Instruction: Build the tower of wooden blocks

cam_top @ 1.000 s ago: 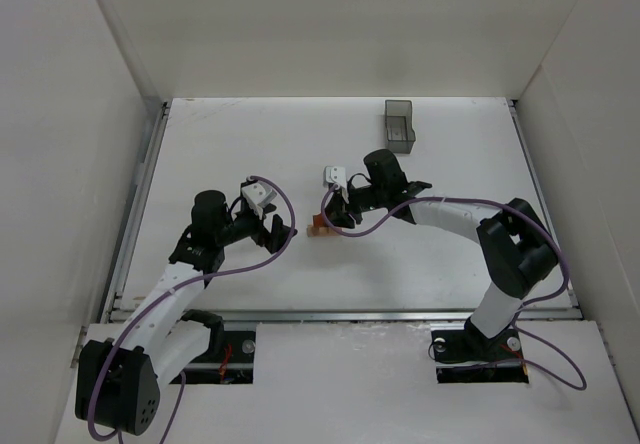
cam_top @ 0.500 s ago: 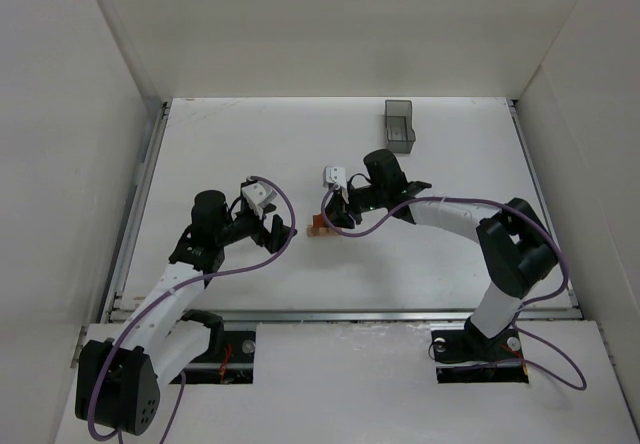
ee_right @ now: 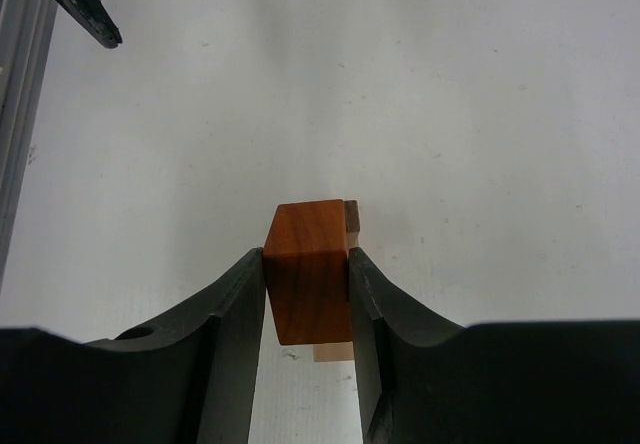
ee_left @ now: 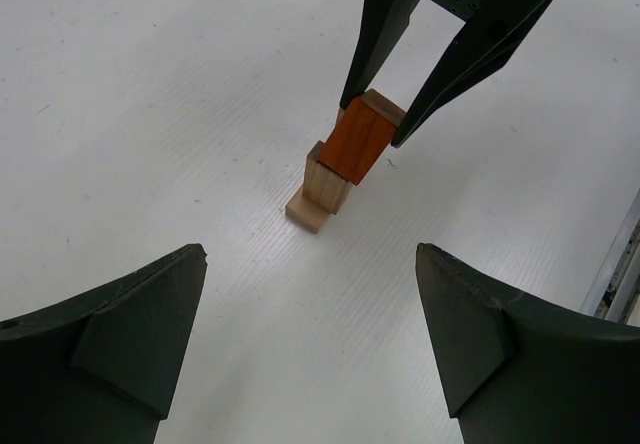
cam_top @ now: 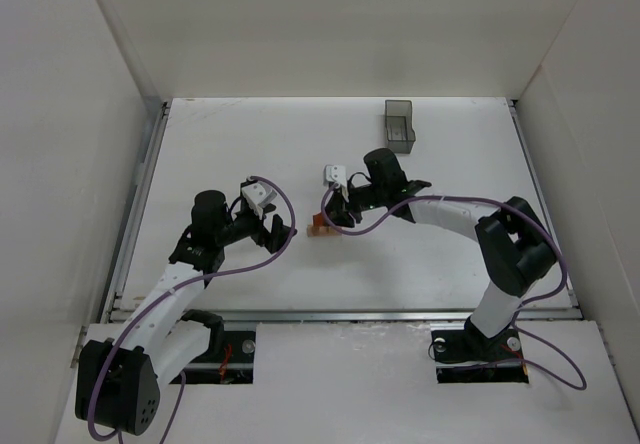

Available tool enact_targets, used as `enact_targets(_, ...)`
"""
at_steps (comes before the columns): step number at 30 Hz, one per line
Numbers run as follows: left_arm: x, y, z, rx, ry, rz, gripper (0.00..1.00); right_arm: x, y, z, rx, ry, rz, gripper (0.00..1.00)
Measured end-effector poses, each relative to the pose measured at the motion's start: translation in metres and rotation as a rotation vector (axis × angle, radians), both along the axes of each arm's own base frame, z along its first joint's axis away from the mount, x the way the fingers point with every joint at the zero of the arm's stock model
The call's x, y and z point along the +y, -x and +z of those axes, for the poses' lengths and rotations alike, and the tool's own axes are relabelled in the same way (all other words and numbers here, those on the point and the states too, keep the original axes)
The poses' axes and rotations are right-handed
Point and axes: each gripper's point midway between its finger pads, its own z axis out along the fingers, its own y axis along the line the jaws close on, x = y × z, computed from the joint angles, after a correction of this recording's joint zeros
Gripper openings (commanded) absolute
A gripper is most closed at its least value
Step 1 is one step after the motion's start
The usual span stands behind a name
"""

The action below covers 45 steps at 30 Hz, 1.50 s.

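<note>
- Right tool (cam_top: 323, 225): clenched on the orange block (cam_top: 318, 227). In its own wrist view the tool (ee_right: 307, 256) presses one dark finger (ee_right: 240, 314) on each side face of the block (ee_right: 305, 276).
- Orange block, from the left wrist view (ee_left: 358, 144): held tilted between the tips of the right tool (ee_left: 372, 122), directly over the pale pieces. I cannot tell whether it is seated on them or a hair above.
- Pale upright block (ee_left: 324, 186): stands under the orange block, on top of the flat piece.
- Pale flat block (ee_left: 306, 213): lies on the tabletop (ee_left: 150, 114) as the base, its corner jutting out toward 7 o'clock in the left wrist view.
- Where the tower is: near the middle of the tabletop (cam_top: 420, 264) in the top view, slightly toward 9 o'clock.
- Left tool (cam_top: 283, 232): released and holding nothing, at 9 o'clock of the tower and apart from it. In its own view the tool (ee_left: 310, 251) has both fingers spread wide, with bare tabletop between them.
- Grey bin (cam_top: 400, 126): translucent, at 1 o'clock of the tower near the far edge, well apart from both tools.
- Purple cable (cam_top: 290, 204): loops over the left arm. A second loop runs along the right arm.
</note>
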Motion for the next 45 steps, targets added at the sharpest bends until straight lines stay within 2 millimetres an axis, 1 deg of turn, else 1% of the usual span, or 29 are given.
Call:
enact_targets(5,0.0009,-0.0010,-0.0003,-0.001,-0.002,0.007,0.83,0.0017,-0.0024,0.0019,-0.005,-0.004,0.000,0.00)
enact_targets(20,0.0037,-0.0032,-0.0006,-0.008,-0.010,0.017,0.83,0.0027,-0.0014,0.0003,0.001,-0.006,0.008,0.00)
enact_targets(21,0.0037,-0.0032,-0.0006,-0.008,-0.010,0.017,0.83,0.0026,-0.0015,-0.0011,0.004,-0.004,0.008,0.03)
enact_targets(26,0.0038,-0.0033,-0.0006,-0.009,-0.011,0.017,0.83,0.0026,-0.0016,-0.0043,0.010,0.000,0.007,0.10)
enact_targets(33,0.0038,-0.0033,-0.0006,-0.009,-0.011,0.017,0.83,0.0028,-0.0016,-0.0042,0.010,0.000,0.007,0.12)
enact_targets(35,0.0038,-0.0033,-0.0006,-0.009,-0.011,0.017,0.83,0.0026,-0.0017,-0.0042,0.010,0.000,0.007,0.14)
enact_targets(41,0.0038,-0.0034,-0.0006,-0.010,-0.012,0.017,0.83,0.0007,-0.0046,-0.0041,0.008,0.001,-0.002,0.28)
enact_targets(45,0.0038,-0.0034,-0.0006,-0.010,-0.012,0.017,0.83,0.0001,-0.0066,-0.0036,0.004,0.002,-0.008,0.31)
